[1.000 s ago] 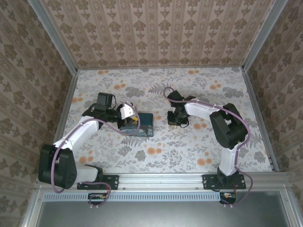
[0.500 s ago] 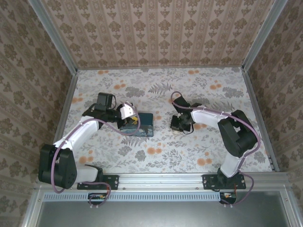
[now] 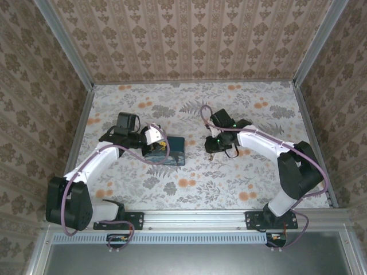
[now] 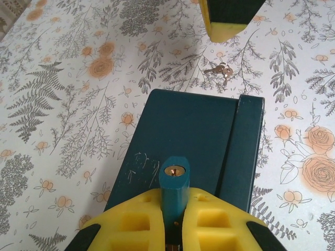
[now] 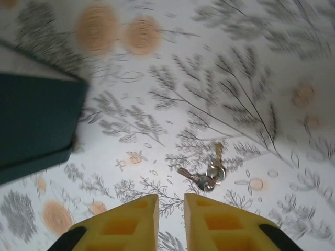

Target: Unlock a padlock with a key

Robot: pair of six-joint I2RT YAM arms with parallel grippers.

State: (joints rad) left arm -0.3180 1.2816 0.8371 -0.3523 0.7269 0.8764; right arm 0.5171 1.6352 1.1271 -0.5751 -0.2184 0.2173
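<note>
My left gripper (image 4: 175, 201) is shut on the small teal padlock (image 4: 175, 180), whose brass keyhole faces the camera, just above the dark blue box (image 4: 193, 130). In the top view the left gripper (image 3: 157, 148) sits at the box's left end. The key (image 5: 207, 177), on a small ring, lies flat on the floral table just ahead and right of my right gripper (image 5: 171, 205). Its yellow fingers stand a narrow gap apart with nothing between them. The key (image 4: 221, 70) also lies beyond the box, under the right fingertip (image 4: 225, 21).
The blue box (image 3: 174, 150) lies mid-table between the arms, and its corner (image 5: 36, 120) shows left of the right gripper (image 3: 213, 148). Patterned walls with metal frame edges (image 3: 86, 120) enclose the table on three sides.
The right arm's elbow has swung out to the right while its gripper stayed near the key. Its fingers have parted slightly. The left arm has not moved.
</note>
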